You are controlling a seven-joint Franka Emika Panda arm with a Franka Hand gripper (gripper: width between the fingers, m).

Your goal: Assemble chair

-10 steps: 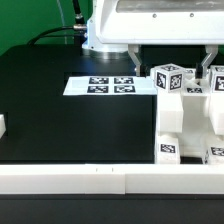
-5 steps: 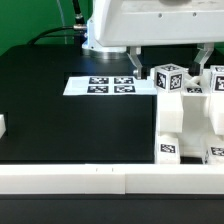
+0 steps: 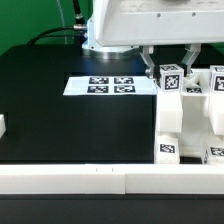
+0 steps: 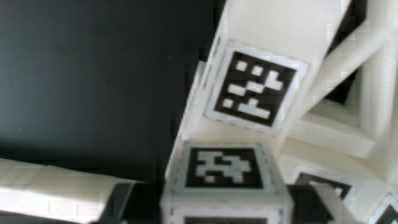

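White chair (image 3: 190, 115) tags, sharper at wrist

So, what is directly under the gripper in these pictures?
Under the gripper stands the chair's tagged top block, gripped between the fingers. What lies below that block, inside the chair, is covered.

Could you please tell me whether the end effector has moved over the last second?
No. Judged against the flat white marker board, the end effector has stayed in place, now gripping the chunky white tagged chair part.
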